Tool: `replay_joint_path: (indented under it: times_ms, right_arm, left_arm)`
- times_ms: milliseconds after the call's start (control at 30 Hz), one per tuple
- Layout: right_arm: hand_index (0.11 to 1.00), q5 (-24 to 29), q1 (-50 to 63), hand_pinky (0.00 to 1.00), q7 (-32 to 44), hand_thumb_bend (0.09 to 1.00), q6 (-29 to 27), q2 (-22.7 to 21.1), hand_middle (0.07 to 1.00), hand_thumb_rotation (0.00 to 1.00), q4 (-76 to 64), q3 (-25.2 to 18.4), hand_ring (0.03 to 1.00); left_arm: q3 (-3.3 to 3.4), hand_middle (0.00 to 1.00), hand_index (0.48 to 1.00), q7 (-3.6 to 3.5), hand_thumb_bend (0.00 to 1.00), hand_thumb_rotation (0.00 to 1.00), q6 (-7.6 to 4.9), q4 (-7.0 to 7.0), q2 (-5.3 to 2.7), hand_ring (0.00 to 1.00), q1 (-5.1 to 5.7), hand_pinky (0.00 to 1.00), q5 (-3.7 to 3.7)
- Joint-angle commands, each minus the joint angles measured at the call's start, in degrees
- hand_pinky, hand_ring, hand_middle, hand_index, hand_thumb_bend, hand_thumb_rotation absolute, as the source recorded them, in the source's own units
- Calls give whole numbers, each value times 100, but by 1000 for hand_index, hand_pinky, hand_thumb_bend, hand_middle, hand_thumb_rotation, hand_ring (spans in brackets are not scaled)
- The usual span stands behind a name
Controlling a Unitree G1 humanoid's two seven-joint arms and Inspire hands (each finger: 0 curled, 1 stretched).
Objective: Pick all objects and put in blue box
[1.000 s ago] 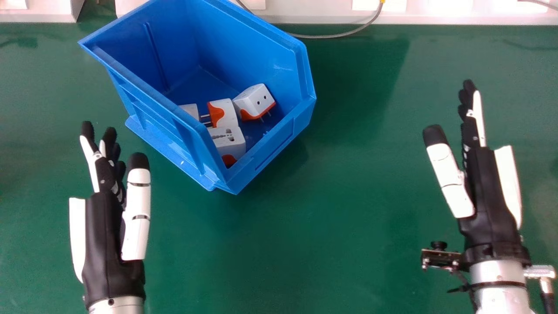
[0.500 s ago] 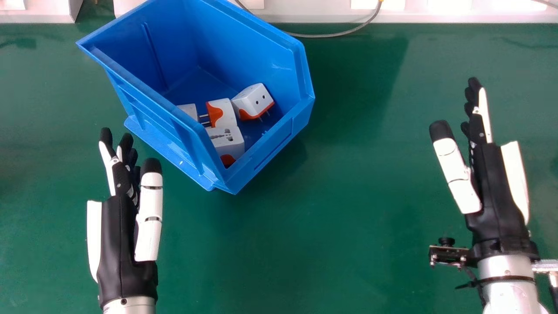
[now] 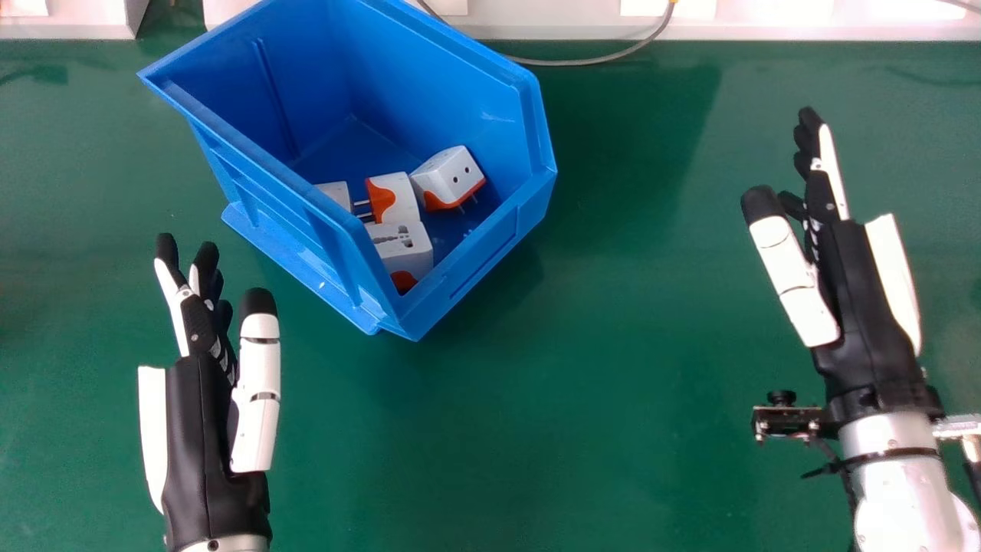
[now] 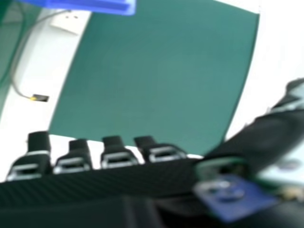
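Observation:
In the head view my left hand is open at the lower left, in front of the blue box and apart from it. My right hand is open over the right side of the table, well clear of the box, with nothing held. The right hand has its fingers extended in the right hand view. Inside the blue box lie white-and-orange plug adapters: one against the right wall, one at the middle, another nearer the front corner. A partly hidden white piece lies by the left wall.
The green table spreads around the box. A grey cable runs along its back edge, behind the box, beside a white ledge. In the right hand view, a blue edge and a socket plate show.
Since a second ago, my left hand has shifted slightly right and toward the near edge. My right hand has moved a little farther forward, after swinging right and back left. Both stay open.

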Motion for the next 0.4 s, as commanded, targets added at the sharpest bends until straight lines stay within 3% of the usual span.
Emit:
replay_joint_path:
  times_ms: [0,100,167,233,300,367]
  right_arm:
    - [981,4,-115,920,-146,345,-171,8,1000,1000,83,-72,993]
    - [984,-30,-106,924,-256,349,-124,96,1000,1000,116,-43,993]
    - [982,-72,-67,922,-320,347,-70,163,1000,1000,48,2,992]
    - [979,-115,-11,922,-374,338,-66,210,1000,1000,-4,41,990]
    - [978,-147,40,916,-366,343,-48,209,999,1000,-53,61,986]
    - [978,-149,95,908,-286,367,33,183,998,1000,-171,76,983]
  left_arm:
    - [53,991,986,-35,375,886,1,-142,146,1000,-118,1000,74]
    - [155,985,983,-91,398,883,-35,-55,298,996,-207,1000,24]
    - [191,983,984,-126,408,880,-41,-20,341,995,-236,1000,-32]
    - [174,982,987,-140,404,870,-85,60,298,996,-260,1000,-123]
    - [112,983,989,-186,391,867,-22,45,248,999,-248,1000,-220]
    - [70,989,991,-185,377,880,6,1,219,1000,-240,1000,-204]
